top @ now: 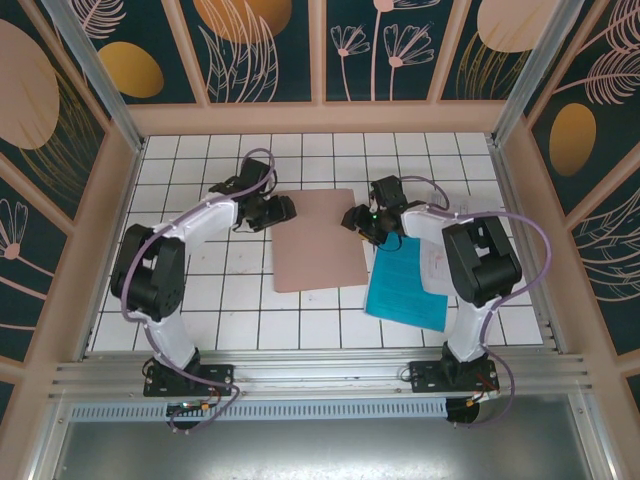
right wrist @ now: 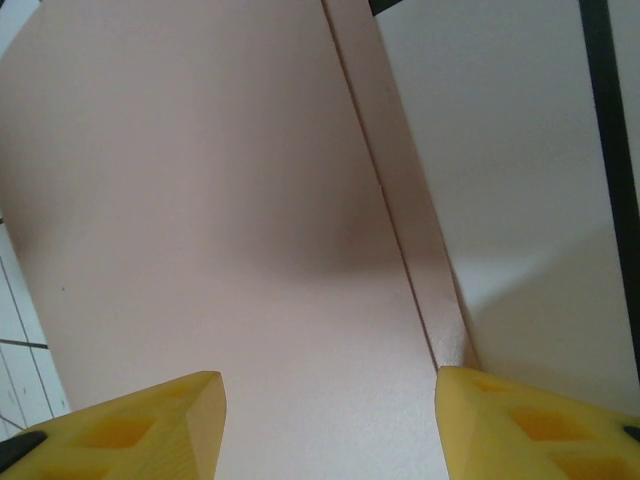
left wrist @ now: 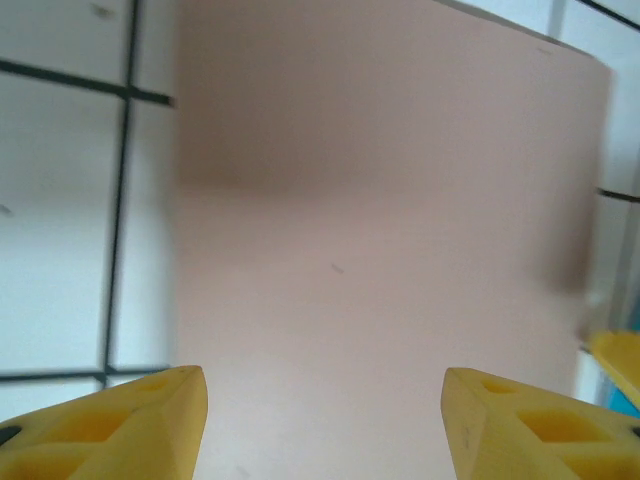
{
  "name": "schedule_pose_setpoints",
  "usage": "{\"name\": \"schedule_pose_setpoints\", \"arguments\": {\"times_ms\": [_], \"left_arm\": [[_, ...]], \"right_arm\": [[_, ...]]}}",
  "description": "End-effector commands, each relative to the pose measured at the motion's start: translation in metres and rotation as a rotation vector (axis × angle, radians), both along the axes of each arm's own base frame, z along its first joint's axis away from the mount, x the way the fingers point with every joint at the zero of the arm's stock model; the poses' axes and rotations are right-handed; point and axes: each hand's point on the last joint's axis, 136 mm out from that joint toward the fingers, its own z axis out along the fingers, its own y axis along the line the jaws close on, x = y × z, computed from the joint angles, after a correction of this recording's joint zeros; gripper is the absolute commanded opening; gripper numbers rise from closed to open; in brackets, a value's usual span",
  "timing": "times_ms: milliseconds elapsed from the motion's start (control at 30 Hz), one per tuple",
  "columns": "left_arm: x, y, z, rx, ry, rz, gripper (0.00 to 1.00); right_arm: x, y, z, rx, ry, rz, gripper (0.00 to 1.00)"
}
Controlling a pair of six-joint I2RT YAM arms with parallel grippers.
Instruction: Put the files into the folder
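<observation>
The pinkish-brown folder lies closed and flat on the tiled table, mid-scene. My left gripper sits at its upper left edge, open, with yellow fingers wide apart over the folder. My right gripper is at the folder's upper right edge, open too, low over the folder, where two card layers show along that edge. The teal-blue sheet lies to the right of the folder, partly under white printed sheets that are partly covered by the right arm.
The white gridded table is boxed in by tan walls and metal posts. The files lie close to the right arm's base. Free tiles lie in front of and to the left of the folder.
</observation>
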Motion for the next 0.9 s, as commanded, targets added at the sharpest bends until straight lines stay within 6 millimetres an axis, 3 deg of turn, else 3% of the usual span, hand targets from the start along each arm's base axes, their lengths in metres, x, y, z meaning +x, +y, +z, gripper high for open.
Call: {"name": "schedule_pose_setpoints", "arguments": {"times_ms": [0, 333, 500, 867], "left_arm": [[-0.031, -0.019, 0.001, -0.085, 0.070, 0.014, 0.65], [-0.093, -0.042, 0.005, -0.259, 0.202, 0.126, 0.67], [-0.123, -0.047, -0.010, -0.313, 0.311, 0.251, 0.67], [-0.150, -0.040, -0.028, -0.426, 0.428, 0.484, 0.74]], "right_arm": [[0.003, 0.001, -0.007, -0.037, 0.004, 0.016, 0.59], [-0.006, -0.001, -0.025, -0.056, 0.055, 0.014, 0.58], [-0.015, -0.002, -0.034, -0.082, 0.092, 0.012, 0.56], [-0.023, -0.005, -0.044, -0.096, 0.165, -0.029, 0.56]]}}
